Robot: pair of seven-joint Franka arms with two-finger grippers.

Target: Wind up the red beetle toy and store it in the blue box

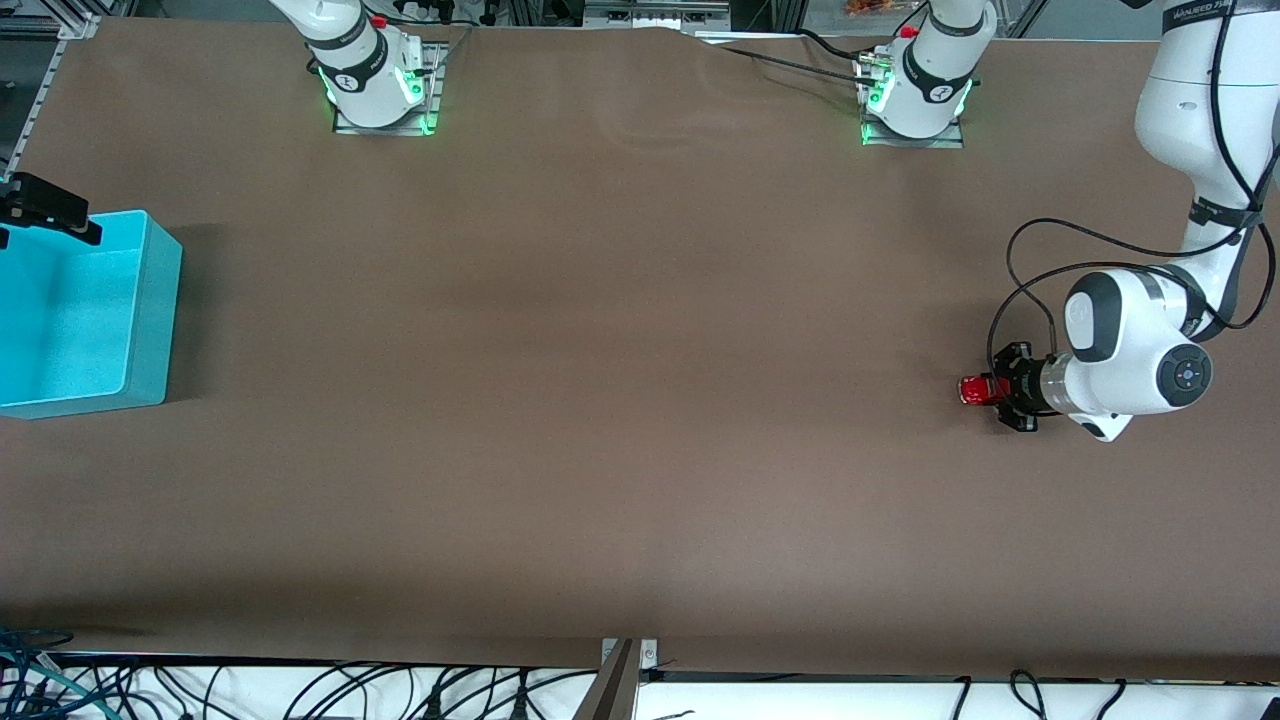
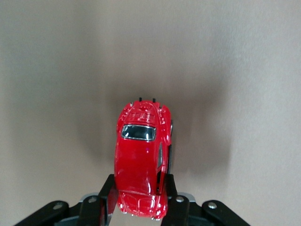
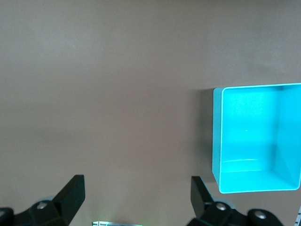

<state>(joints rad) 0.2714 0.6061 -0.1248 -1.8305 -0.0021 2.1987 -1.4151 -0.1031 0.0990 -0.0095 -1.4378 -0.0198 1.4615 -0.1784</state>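
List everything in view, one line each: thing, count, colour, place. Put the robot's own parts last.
red beetle toy: one, glossy red with dark windows, at the left arm's end of the table, clamped at one end in the left hand.
blue box: one, turquoise, at the right arm's end of the table, open top, nothing seen inside.
table: one, brown, under everything.
cables: several, black and blue, along the table edge nearest the front camera.
left hand: one, black, low at the table, shut on the red beetle toy.
right hand: one, black, open, holding nothing, over the box's edge on the side toward the robots' bases; this arm waits.
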